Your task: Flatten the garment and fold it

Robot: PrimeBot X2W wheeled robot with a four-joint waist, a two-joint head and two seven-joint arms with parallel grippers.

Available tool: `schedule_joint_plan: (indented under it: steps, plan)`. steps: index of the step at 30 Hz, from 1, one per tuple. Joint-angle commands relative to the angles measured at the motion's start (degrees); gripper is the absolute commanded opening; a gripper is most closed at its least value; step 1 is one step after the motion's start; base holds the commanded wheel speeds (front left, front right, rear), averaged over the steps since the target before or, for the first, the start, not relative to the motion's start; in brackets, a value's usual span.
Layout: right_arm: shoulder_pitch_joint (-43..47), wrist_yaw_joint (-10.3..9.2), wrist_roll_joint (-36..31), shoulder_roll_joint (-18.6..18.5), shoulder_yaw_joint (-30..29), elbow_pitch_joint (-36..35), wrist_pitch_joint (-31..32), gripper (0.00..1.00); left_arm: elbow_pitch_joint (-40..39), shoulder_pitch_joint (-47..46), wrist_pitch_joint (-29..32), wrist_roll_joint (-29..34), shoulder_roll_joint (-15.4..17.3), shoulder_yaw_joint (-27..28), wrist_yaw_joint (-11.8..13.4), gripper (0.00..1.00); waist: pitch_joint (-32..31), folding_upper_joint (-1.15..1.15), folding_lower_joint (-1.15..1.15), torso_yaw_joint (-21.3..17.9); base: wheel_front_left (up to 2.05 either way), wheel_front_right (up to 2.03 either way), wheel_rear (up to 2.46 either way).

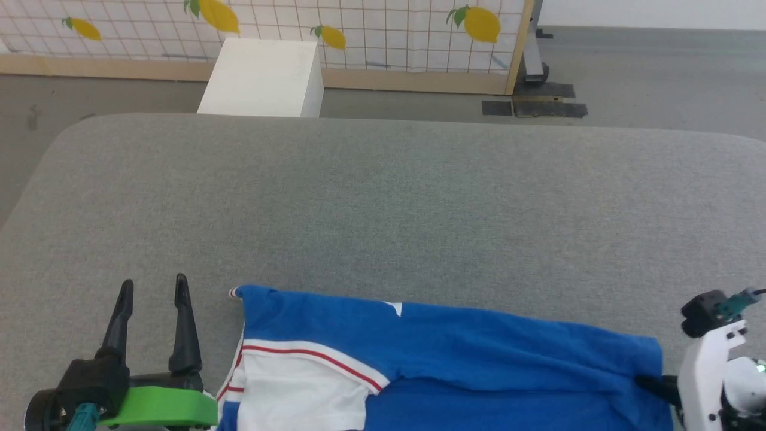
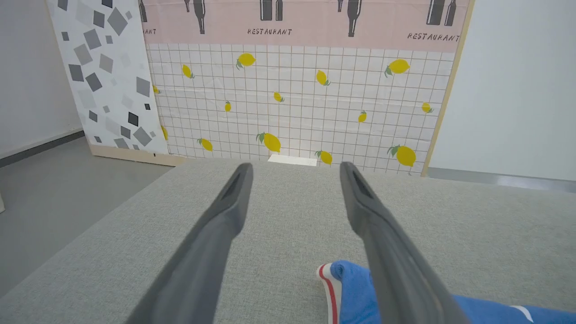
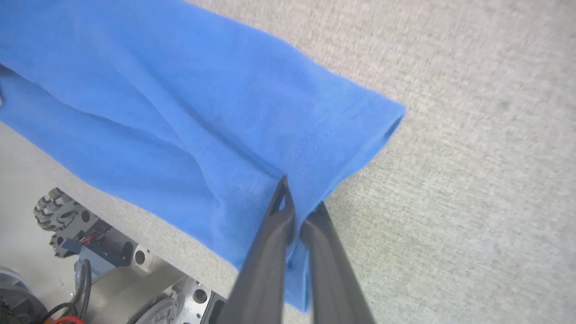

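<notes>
The blue garment (image 1: 455,359) is being carried by the grey bench (image 1: 383,209), along its near edge. It is being stretched from left to right. A white sleeve with red stripes is being shown at its near left.

The blue right end of the garment is being pinched by the right hand (image 3: 299,198). The two dark fingers are being pressed together on the hem, with cloth caught between them. Small folds are being made in the cloth around the tips.

The left hand (image 1: 152,287) is being held wide open just left of the garment's far left corner. Nothing is being held in it, and the cloth is not being touched.

Past the far edge of the bench, a white box (image 1: 263,78) is being shown on the floor. Behind it, a screen with yellow lemons (image 1: 371,36) is being stood up.
</notes>
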Motion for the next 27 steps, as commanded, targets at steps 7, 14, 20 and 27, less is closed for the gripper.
schedule_joint_plan:
  steps: [7, 14, 20, 27]
  plan:
    - [2.2, -0.09, 1.0, -7.4, -5.1, -0.1, -0.1, 0.0, 0.2, 1.4, -0.2, 2.6, -0.6, -0.1, -1.1, 1.0, -1.1, 0.0, 0.0, -1.4, 0.0, 0.0, 0.0]
    - [5.4, -0.09, 0.1, -12.2, -9.1, 1.9, 1.0, 0.0, 0.4, 1.5, -0.2, 3.5, -0.7, 0.3, -1.4, 1.0, -1.3, 0.0, 0.0, -1.9, 0.0, 0.0, 0.0]
    - [6.5, -0.09, -0.2, -11.9, -9.5, -5.7, 1.6, 0.0, 0.8, 1.7, -0.2, 4.0, -0.7, 0.3, -1.4, 1.0, -1.4, 0.0, 0.0, -2.1, 0.0, 0.0, 0.0]
    - [4.4, -0.09, -0.9, -8.8, -6.6, -22.5, 4.9, 0.0, 0.9, 1.3, -0.2, 4.2, -0.8, 0.0, -1.5, 1.0, -0.4, 0.0, 0.0, -1.7, 0.0, 0.0, 0.0]
